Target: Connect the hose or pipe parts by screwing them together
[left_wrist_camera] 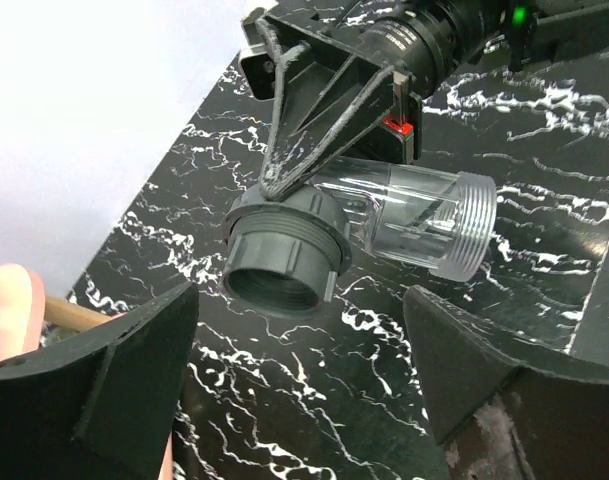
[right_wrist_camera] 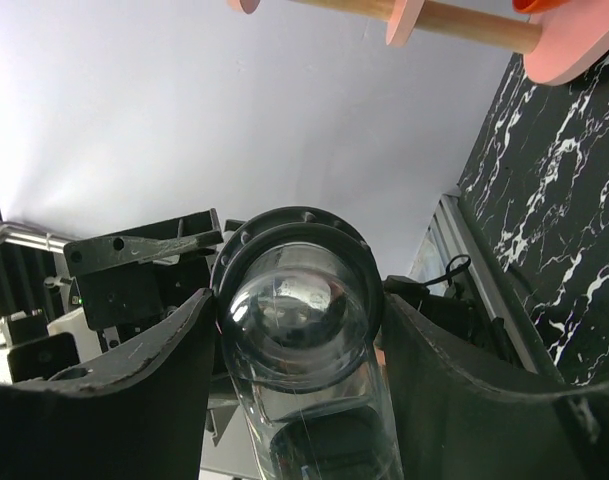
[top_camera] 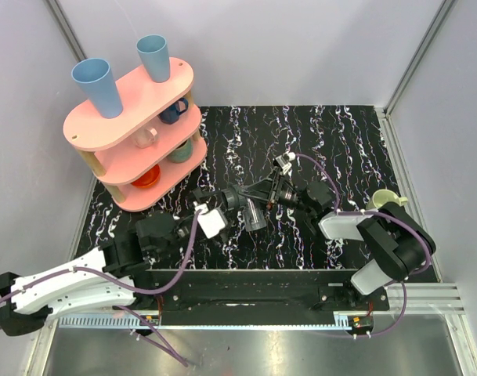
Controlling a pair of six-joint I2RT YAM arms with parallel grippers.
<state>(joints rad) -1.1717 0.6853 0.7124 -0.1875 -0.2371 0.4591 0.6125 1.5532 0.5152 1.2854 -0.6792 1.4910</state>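
Near the middle of the black marbled table [top_camera: 363, 149], the right fingers [right_wrist_camera: 134, 390] are clamped on one grey threaded nut [left_wrist_camera: 284, 255] that sits on one clear tube's end. Facing that nut, the left fingers [left_wrist_camera: 134, 370] stand wide apart with nothing between them. At the far left, one pink rack [top_camera: 128, 102] carries two blue cups [top_camera: 97, 82] on its top tier.
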